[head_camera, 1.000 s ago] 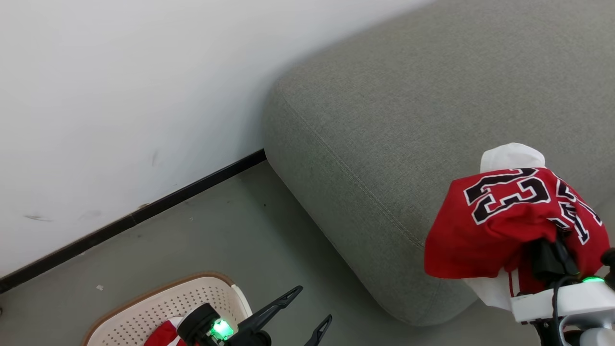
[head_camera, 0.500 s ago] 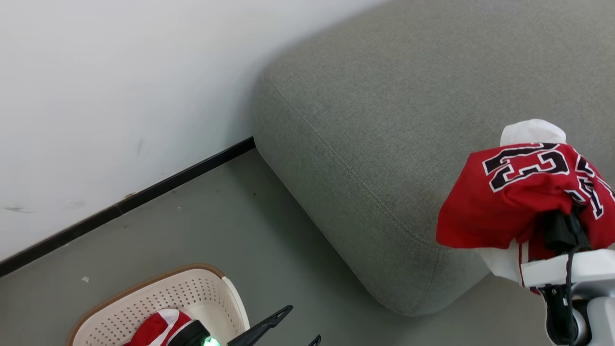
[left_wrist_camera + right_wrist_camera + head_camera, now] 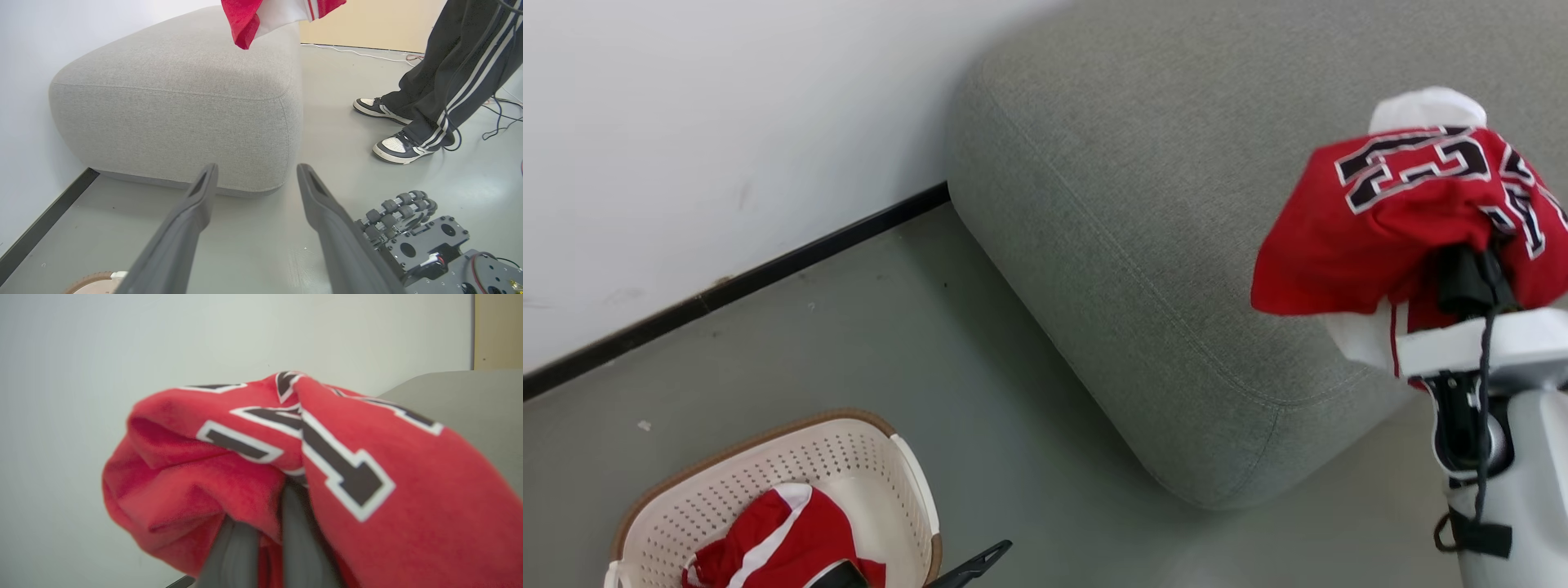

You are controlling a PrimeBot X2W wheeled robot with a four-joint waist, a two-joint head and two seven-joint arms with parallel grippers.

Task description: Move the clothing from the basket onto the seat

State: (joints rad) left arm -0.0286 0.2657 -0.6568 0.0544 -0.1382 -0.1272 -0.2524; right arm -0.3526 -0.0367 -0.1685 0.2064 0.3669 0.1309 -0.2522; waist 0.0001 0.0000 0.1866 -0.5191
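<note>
The right gripper [image 3: 263, 539] has its fingers pinched together on the number 23 jersey [image 3: 1380, 237], and the cloth is bunched up and draped right over them. Compared with a second ago, the arm has carried that bundle up and further in. It was hanging off the front edge of the grey seat [image 3: 1143, 204], and now the seat top lies under and ahead of the gripper. The head camera has shifted too, so part of that is just the view moving, but the jersey has clearly gained on the seat corner. From the left wrist view the hem looks to hang clear of the cushion, not resting on it yet.

The left gripper [image 3: 256, 169] is spread wide with nothing in it, pointing at the seat's side. The laundry basket [image 3: 849, 482] sits below and behind it, with another red garment with white trim [image 3: 792, 547] inside.

What it means: the first piece looks about ready to drop, and probably just needs lowering and letting go. There's one more piece to fetch after that, so roughly halfway.
</note>
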